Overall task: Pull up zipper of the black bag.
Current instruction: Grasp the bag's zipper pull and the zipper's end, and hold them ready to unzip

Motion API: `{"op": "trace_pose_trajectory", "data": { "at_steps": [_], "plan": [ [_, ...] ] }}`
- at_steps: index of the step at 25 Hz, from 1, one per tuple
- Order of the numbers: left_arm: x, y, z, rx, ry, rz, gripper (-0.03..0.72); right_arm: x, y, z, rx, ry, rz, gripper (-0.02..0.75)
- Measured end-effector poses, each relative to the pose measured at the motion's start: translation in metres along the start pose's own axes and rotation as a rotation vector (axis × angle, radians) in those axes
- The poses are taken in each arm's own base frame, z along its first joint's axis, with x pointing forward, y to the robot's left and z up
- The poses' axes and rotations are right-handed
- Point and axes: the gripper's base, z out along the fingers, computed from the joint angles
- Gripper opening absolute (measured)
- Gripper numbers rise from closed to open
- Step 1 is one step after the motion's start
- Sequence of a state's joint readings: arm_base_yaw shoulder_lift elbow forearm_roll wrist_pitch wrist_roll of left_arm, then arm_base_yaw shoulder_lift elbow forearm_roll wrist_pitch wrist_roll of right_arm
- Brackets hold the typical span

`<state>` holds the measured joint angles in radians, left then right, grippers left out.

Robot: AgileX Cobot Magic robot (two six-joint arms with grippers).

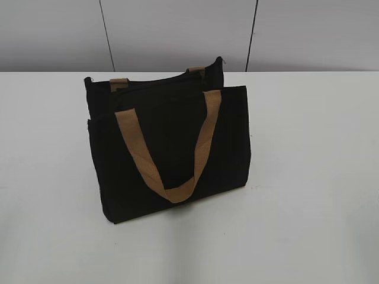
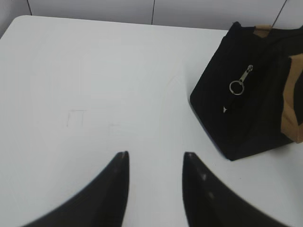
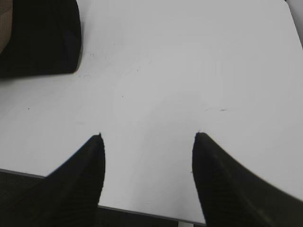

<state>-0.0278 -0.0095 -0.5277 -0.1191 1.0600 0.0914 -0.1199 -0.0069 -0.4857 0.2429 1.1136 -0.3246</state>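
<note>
- The black bag [image 1: 169, 148] stands upright near the middle of the white tabletop [image 1: 314, 177], one tan handle [image 1: 172, 148] hanging down its front.
- The zipper's silver pull tab [image 2: 240, 81] with its ring hangs on the bag's end panel, seen in the left wrist view.
- Both the left gripper [image 2: 155, 158] and right gripper [image 3: 148, 136] hover spread apart, holding nothing, well clear of the bag.
- The task looks unstarted; next, likely one gripper steadies the bag while the other pinches the tab.

Bright, even light; soft shadows.
</note>
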Motion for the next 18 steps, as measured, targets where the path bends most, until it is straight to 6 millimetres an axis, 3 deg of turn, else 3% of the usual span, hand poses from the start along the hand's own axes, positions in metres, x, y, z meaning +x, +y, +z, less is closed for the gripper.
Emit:
{"op": "trace_pose_trajectory", "data": {
  "at_steps": [3,5,12,18],
  "plan": [
    [0.0,0.0,0.0,0.001,0.0,0.0,0.539,0.0,0.0,0.0,0.0,0.0,0.0,0.456],
    [0.0,0.0,0.0,0.001,0.0,0.0,0.614,0.0,0.0,0.0,0.0,-0.001,0.0,0.456],
    [-0.002,-0.001,-0.001,0.009,-0.015,-0.005,0.482,0.0,0.0,0.0,0.0,0.0,0.0,0.456],
    [-0.044,0.001,-0.004,-0.004,-0.327,-0.025,0.463,0.0,0.0,0.0,0.0,0.0,0.0,0.456]
  ]
}}
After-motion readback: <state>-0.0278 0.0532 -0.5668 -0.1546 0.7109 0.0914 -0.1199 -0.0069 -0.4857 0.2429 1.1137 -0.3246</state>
